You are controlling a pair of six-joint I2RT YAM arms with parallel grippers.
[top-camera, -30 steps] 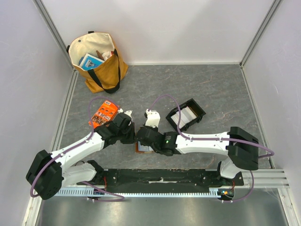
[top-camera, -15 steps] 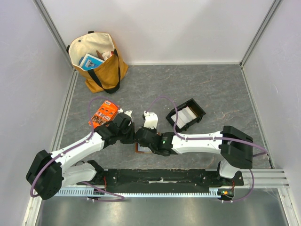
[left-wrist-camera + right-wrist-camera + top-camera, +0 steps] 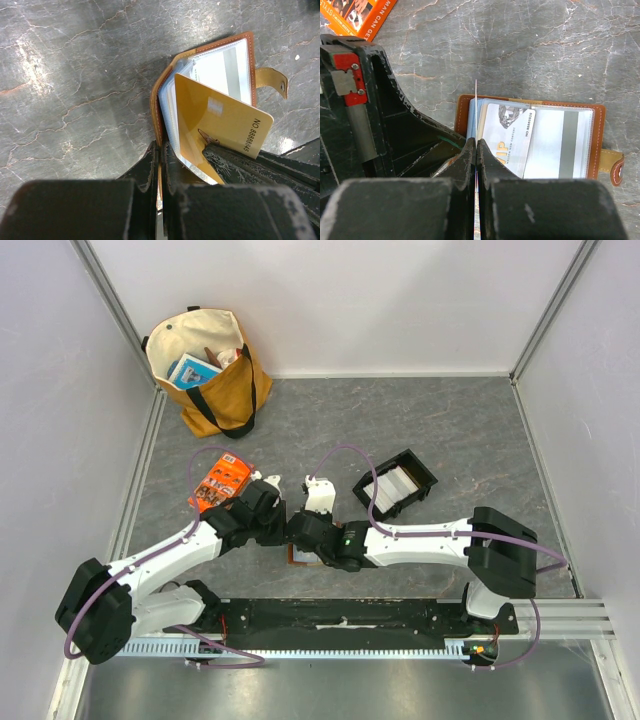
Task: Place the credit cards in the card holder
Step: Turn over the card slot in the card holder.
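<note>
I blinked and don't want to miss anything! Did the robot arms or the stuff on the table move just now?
The right arm slid a little to the left, closer to the wallet, then stopped. Nothing looks grabbed or dropped: the right claw pinches the yellow card and the left claw pinches the wallet's edge. The left arm, black tray, orange packet and bag stayed put.
</note>
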